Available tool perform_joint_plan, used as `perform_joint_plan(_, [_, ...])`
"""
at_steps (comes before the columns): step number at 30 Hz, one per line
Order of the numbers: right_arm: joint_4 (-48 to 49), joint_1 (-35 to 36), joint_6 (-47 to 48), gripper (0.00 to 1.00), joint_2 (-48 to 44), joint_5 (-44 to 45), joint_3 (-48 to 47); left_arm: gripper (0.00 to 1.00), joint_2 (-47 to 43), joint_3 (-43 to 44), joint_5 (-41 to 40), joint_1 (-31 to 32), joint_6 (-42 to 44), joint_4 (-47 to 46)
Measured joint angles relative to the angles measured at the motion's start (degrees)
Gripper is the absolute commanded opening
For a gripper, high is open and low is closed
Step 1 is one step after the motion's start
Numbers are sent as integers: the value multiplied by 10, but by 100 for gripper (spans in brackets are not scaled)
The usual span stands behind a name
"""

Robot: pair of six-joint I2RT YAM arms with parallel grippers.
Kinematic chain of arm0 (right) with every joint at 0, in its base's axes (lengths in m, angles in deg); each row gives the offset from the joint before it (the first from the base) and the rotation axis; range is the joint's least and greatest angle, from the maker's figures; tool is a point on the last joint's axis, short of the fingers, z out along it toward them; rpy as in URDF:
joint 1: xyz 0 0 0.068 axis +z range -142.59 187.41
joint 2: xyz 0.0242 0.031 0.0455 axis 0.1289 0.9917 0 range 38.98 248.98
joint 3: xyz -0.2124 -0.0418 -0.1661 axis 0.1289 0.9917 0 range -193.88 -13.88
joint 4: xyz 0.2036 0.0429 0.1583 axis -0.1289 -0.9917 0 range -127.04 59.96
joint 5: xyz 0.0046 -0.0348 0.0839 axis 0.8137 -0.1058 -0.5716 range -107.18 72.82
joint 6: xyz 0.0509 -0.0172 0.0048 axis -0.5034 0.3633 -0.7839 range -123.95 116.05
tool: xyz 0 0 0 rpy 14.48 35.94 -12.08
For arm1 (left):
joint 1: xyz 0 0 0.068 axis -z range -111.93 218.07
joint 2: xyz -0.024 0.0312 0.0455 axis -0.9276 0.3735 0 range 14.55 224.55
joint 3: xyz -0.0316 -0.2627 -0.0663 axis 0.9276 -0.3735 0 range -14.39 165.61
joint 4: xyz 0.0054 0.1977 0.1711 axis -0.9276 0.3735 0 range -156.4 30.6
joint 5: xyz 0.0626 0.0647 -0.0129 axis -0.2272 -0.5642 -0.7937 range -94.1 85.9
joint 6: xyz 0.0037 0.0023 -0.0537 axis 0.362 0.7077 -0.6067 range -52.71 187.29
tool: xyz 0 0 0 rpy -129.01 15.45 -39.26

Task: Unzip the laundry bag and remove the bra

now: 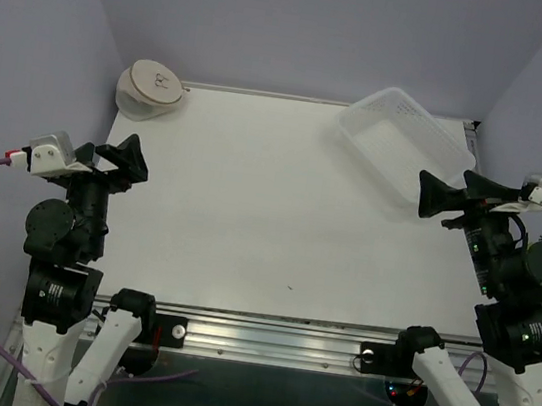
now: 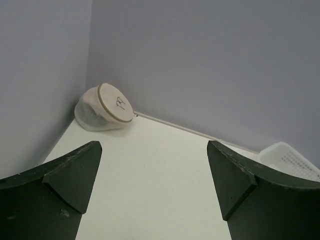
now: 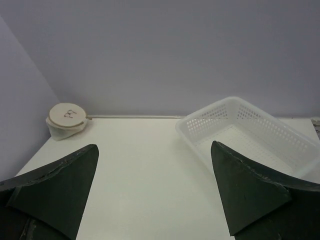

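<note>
The laundry bag (image 1: 150, 89) is a small round cream-white pouch with a tan rim and a tiny dark bra outline on its flat face. It lies in the far left corner of the table, zipped shut. It also shows in the left wrist view (image 2: 104, 108) and the right wrist view (image 3: 66, 120). No bra is visible. My left gripper (image 1: 126, 157) is open and empty, held above the table's left edge, well short of the bag. My right gripper (image 1: 451, 193) is open and empty, held at the right edge beside the basket.
A clear rectangular plastic basket (image 1: 403, 146) stands empty at the far right, also in the right wrist view (image 3: 247, 132). Lilac walls close in the table on the left, back and right. A metal rail (image 1: 272, 340) runs along the near edge.
</note>
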Motion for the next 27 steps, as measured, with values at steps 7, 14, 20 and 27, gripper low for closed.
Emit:
perform_joint_plan(7, [4, 0, -25, 100, 8, -12, 35, 99, 85, -17, -2, 0, -9, -17])
perform_joint_plan(14, [4, 0, -62, 100, 55, -130, 93, 99, 287, -20, -7, -6, -73, -73])
perform_joint_plan(20, [19, 0, -75, 100, 87, -248, 133, 99, 471, 24, -28, -71, -130, -128])
perform_joint_plan(27, [44, 0, -96, 100, 56, -315, 161, 99, 646, 143, -60, -148, -180, -212])
